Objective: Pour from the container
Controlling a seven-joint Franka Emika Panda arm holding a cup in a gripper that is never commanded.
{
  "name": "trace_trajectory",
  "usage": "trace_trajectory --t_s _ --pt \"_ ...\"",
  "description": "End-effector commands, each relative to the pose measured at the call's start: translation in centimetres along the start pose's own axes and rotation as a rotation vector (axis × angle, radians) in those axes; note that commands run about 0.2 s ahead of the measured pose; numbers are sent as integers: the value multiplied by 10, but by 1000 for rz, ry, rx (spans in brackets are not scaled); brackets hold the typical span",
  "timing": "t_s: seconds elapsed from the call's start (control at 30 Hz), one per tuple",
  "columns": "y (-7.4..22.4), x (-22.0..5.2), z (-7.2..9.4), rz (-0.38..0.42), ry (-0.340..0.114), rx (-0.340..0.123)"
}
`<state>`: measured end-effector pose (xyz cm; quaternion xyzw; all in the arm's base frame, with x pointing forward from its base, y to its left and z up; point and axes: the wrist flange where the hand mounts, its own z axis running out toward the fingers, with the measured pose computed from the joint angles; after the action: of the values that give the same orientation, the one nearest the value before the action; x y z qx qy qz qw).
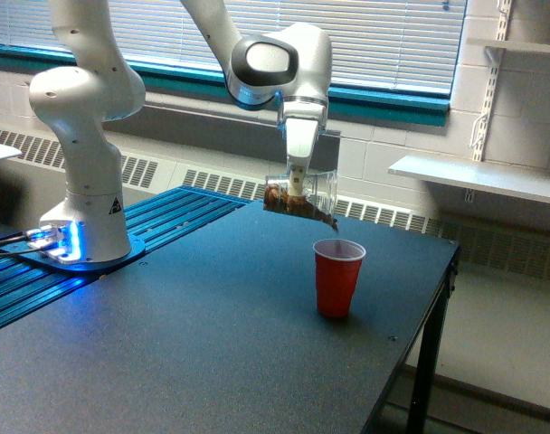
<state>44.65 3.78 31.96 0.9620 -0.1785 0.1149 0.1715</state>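
The clear plastic tumbler (pixel 301 195) hangs in the air, tipped on its side with its mouth toward the exterior view's right and slightly down. Brown granular bits lie along its lower wall and spill from the lip. My gripper (pixel 298 188) is shut on the tumbler from the side. An opaque red cup (pixel 337 277) stands upright on the dark table (pixel 194 344), just below and to the right of the tumbler's mouth. A few brown bits fall between the lip and the red cup.
The arm's white base (pixel 80 136) stands at the exterior view's left on blue slats (pixel 157 221). The table's right edge (pixel 438 298) drops off near the red cup. A white shelf (pixel 483 176) and window blinds are behind.
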Motion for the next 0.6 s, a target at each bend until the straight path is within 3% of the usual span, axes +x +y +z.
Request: trace_trajectory --t_s 0.03,0.6 --pt "-7 3 -6 -8 14 -22" --pt "-6 5 -8 -35 8 -90"
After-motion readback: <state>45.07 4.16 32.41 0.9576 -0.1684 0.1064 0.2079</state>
